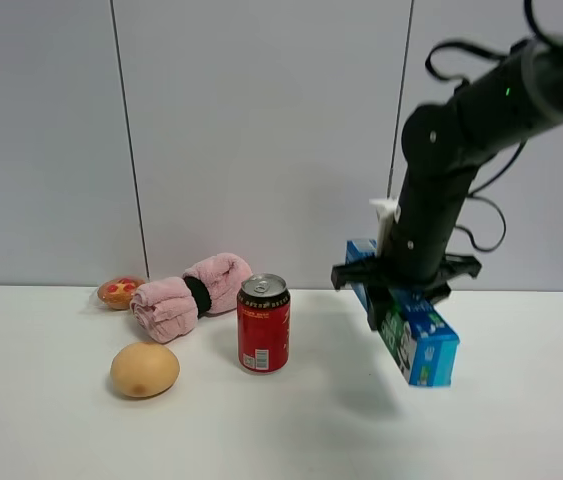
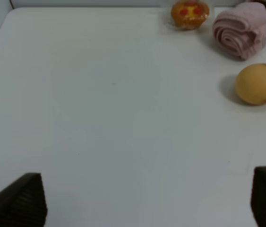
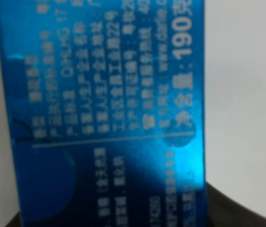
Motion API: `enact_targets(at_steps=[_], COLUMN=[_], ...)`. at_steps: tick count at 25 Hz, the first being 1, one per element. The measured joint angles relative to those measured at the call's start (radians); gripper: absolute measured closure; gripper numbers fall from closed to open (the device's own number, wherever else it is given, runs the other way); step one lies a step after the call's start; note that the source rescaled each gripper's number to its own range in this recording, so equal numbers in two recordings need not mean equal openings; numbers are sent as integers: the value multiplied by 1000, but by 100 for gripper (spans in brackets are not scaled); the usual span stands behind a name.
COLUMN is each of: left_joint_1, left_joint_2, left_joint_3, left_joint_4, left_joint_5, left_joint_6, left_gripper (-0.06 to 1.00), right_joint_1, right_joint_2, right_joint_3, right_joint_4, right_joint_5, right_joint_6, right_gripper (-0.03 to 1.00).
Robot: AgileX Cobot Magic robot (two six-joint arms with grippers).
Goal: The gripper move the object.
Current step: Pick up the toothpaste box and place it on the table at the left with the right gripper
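Observation:
In the exterior high view my right gripper point(image 1: 398, 287) is shut on the long blue and green toothpaste box point(image 1: 416, 335). It holds the box tilted in the air above the table, right of the red soda can point(image 1: 263, 323). The box fills the right wrist view point(image 3: 104, 113) with its blue printed face. My left gripper point(image 2: 147, 201) is open over bare table, only its two dark fingertips point(image 2: 21, 201) showing in the left wrist view; it does not show in the exterior high view.
A tan egg-shaped ball point(image 1: 145, 369) lies left of the can, also in the left wrist view point(image 2: 259, 84). A rolled pink towel point(image 1: 189, 294) and a small wrapped cake point(image 1: 120, 292) lie behind it. A grey wall stands at the back of the white table point(image 1: 291, 430).

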Motion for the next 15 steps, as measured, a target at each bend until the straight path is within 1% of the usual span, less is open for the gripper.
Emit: enact_targets(at_steps=[3, 6, 8, 10, 13, 15], left_joint_1=[0, 0, 0, 0, 0, 0], left_joint_2=[0, 0, 0, 0, 0, 0], left_joint_3=[0, 0, 0, 0, 0, 0], left_joint_4=[0, 0, 0, 0, 0, 0], left_joint_5=[0, 0, 0, 0, 0, 0], left_joint_6=[0, 0, 0, 0, 0, 0], left_gripper=[-6, -6, -6, -6, -6, -6], right_joint_1=[41, 95, 133, 174, 234, 270], right_joint_2=[-69, -115, -124, -124, -112, -93], right_joint_3=[-124, -269, -367, -454, -555, -585], right_joint_4=[3, 6, 22, 66, 146, 210], right_joint_5=[105, 183, 237, 290, 339, 355], right_joint_6=[-49, -106, -174, -265, -464, -617], right_gripper=[96, 96, 96, 96, 96, 96])
